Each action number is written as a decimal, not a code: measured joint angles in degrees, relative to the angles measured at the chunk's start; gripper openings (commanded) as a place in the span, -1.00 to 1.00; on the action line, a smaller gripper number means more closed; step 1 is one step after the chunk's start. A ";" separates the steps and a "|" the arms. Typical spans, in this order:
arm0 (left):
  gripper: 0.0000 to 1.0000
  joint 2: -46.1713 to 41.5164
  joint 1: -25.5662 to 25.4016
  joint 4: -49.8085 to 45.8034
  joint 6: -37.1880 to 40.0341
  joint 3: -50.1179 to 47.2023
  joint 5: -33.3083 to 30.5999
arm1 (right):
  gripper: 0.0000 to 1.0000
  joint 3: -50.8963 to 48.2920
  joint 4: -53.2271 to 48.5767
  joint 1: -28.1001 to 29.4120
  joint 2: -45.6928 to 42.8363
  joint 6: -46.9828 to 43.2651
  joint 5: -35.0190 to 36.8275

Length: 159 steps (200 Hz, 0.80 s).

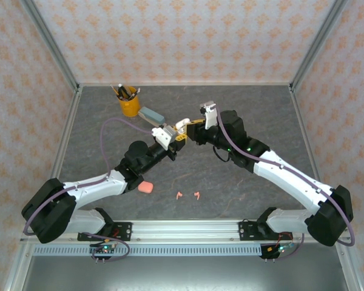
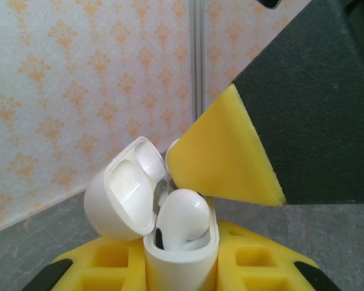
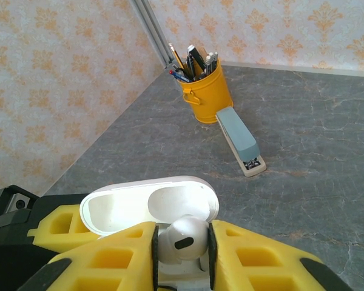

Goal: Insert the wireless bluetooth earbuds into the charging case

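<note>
Grey table (image 1: 249,109), white earbud (image 3: 181,237) in case (image 3: 148,206) (open)

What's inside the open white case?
White case holds one white earbud; a second one is pinched by the right gripper above the case. Rest of the well is covered by that bud and gripper.

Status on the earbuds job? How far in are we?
Done: white case open, clamped in the left gripper. In hand: right gripper holds a white earbud just above the case; a second white bud already sits in it. Left: two pink earbuds loose on the table, pink case untouched beside the left arm.
</note>
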 measured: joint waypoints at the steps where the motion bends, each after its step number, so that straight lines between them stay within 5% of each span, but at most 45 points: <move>1: -1.00 0.00 0.00 0.02 -0.02 0.00 0.00 | -0.43 0.00 0.00 0.00 0.00 -0.02 0.00; 123: -1.00 1.03 -0.37 2.27 -0.50 0.76 0.04 | 0.31 -0.09 -1.29 0.13 -3.85 2.14 2.58; 159: -1.00 1.51 -0.39 3.61 -0.57 0.76 0.02 | 0.37 0.11 -2.64 0.17 -7.37 3.52 5.97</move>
